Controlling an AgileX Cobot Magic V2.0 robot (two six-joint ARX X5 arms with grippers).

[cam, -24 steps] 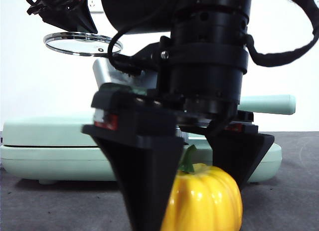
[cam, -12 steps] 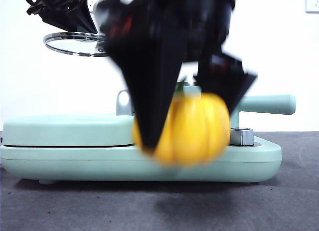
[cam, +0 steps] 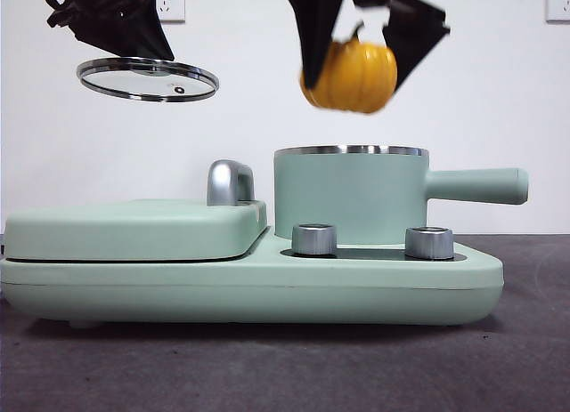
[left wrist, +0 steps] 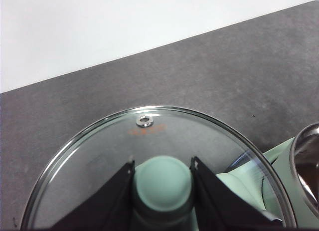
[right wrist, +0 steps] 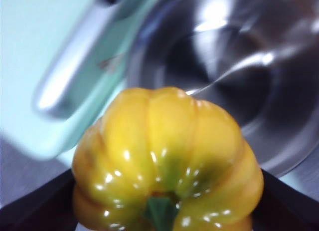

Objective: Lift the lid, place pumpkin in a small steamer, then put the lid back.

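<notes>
The right gripper [cam: 356, 60] pinches the pumpkin [cam: 352, 76] between its black jaws, high in the air above the open small steamer [cam: 350, 194]. The left gripper [left wrist: 162, 183] clamps the mint-green knob of the lid [cam: 147, 79], holding it aloft well off to one side. The step in hand looks like carrying the pumpkin over the pot; next it needs lowering straight through the rim, a snug fit. The pumpkin is glossy, ribbed, yellow-orange with a green stem. The lid is clear glass ringed in shiny steel. The steamer is a mint-green cylinder with a steel rim and straight side handle, sitting on a mint-green appliance base [cam: 249, 287] with two chrome knobs, on a dark grey tabletop [cam: 267, 367].
</notes>
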